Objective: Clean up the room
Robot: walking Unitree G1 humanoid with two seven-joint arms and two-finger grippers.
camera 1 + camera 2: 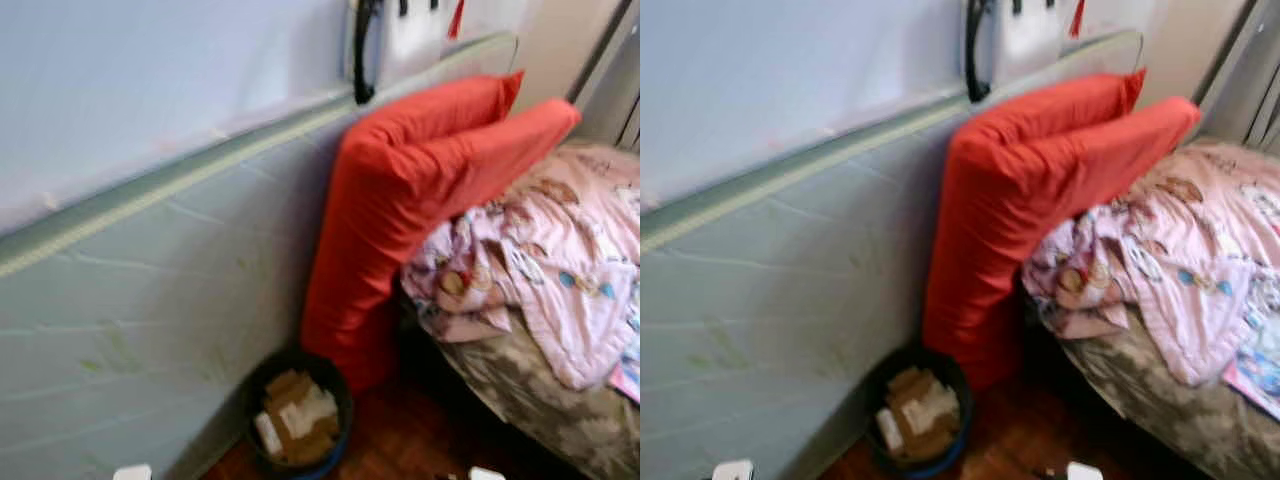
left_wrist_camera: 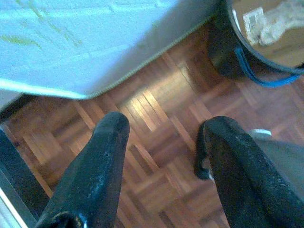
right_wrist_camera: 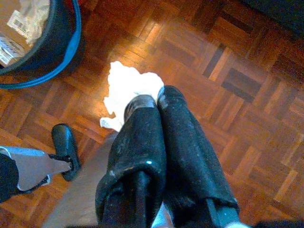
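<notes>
A crumpled white paper (image 3: pixel 127 85) hangs over the parquet floor (image 3: pixel 228 95), pinched at the tips of my right gripper (image 3: pixel 154 97), which is shut on it. Off to one side of it stands a dark round bin (image 1: pixel 338 388) with a blue band, holding cardboard pieces and paper (image 1: pixel 295 412). The same bin (image 3: pixel 57 47) appears in the right wrist view. My left gripper (image 2: pixel 164 128) is open above bare floor with nothing between its fingers, and the bin (image 2: pixel 228 52) is a short way beyond it.
A pale mattress (image 1: pixel 150 300) leans against the wall on the left. A big red cushion (image 1: pixel 400 200) stands propped between it and a bed (image 1: pixel 560 410) with a rumpled pink blanket (image 1: pixel 560 270). The bin sits in the gap at the cushion's foot.
</notes>
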